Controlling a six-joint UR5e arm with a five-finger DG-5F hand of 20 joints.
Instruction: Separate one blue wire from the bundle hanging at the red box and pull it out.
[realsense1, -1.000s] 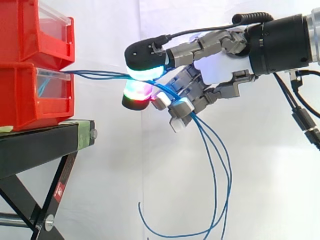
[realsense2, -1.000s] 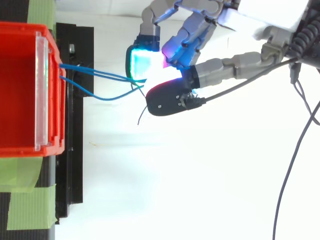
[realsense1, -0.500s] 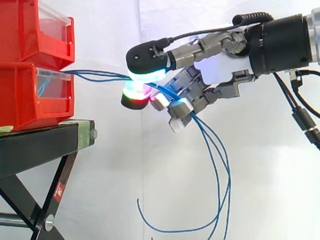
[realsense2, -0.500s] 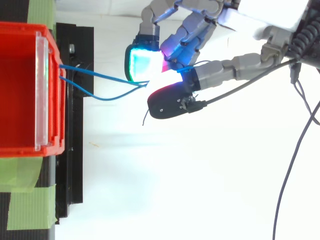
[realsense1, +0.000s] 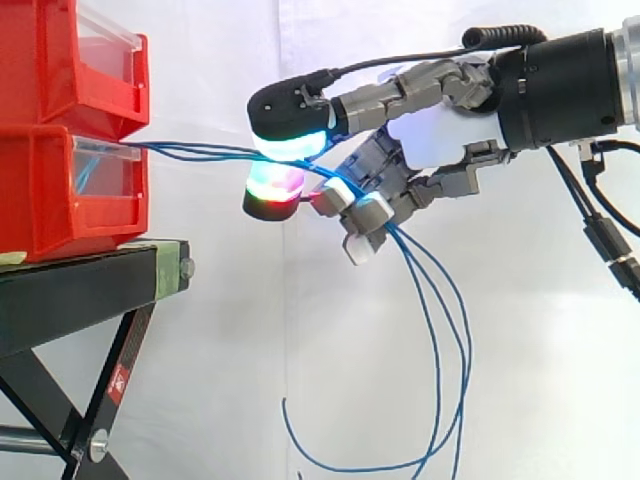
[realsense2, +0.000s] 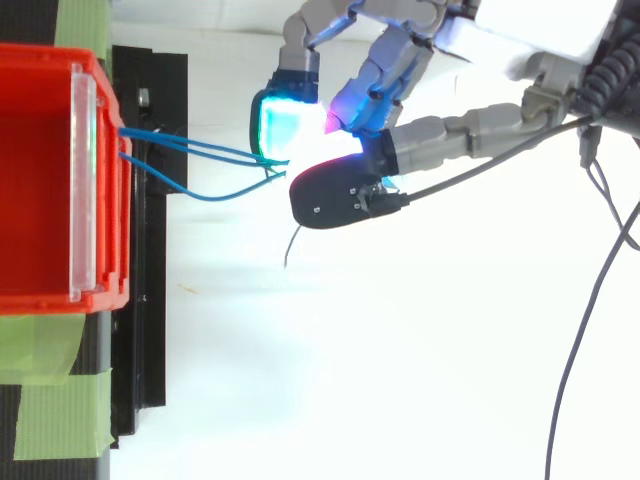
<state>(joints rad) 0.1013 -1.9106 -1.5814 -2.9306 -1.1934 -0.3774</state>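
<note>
While the hand (realsense1: 440, 140) has nudged its thumb slightly toward the box (realsense1: 50, 190) over the last half second, the wires (realsense1: 200, 152) look no nearer to being parted. Its fingers are curled, and the glowing pads (realsense1: 290, 145) are closed on the blue strands just ahead of the palm. From above, three strands now fan from the box lip to the pinch, where two showed a moment ago; the lowest sags slack. Behind the pinch the wires pass through the curled fingers and hang in long loops below the hand, shifted a touch away from the box. Judging by this, the pinch holds several strands, so pulling now would likely drag the whole bundle.
</note>
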